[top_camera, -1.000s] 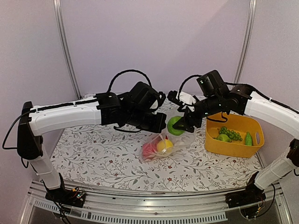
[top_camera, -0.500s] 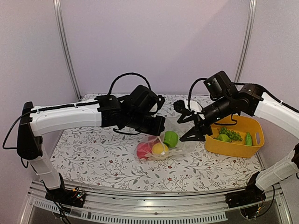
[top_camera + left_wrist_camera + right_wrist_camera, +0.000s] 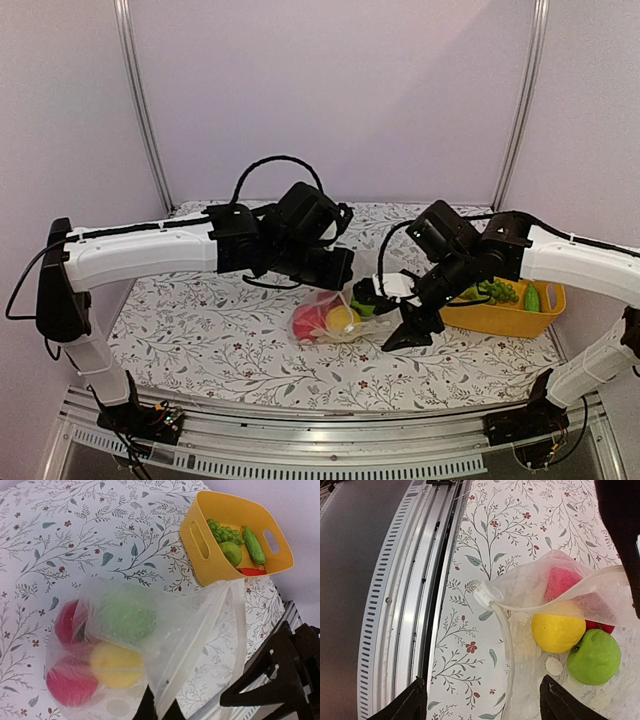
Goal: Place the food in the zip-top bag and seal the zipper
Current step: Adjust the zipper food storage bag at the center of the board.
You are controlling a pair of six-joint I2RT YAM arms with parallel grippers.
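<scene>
At the middle of the table (image 3: pixel 200 335), the left gripper (image 3: pixel 160 707) clamps the soft, probably slippery bag (image 3: pixel 125 625) by its rim (image 3: pixel 200 637), likely the best hold; the right gripper (image 3: pixel 482 680), at its 3 o'clock, gapes empty.

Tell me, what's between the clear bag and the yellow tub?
The right gripper, open, hangs between zip-top bag and yellow tub in the top view, over flowered table.

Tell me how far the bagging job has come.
Done: red balls, a yellow ball and a green ball lie inside the bag. In hand: the left gripper pinches the bag's rim; the right gripper is open and empty. Left: sealing the zipper.
</scene>
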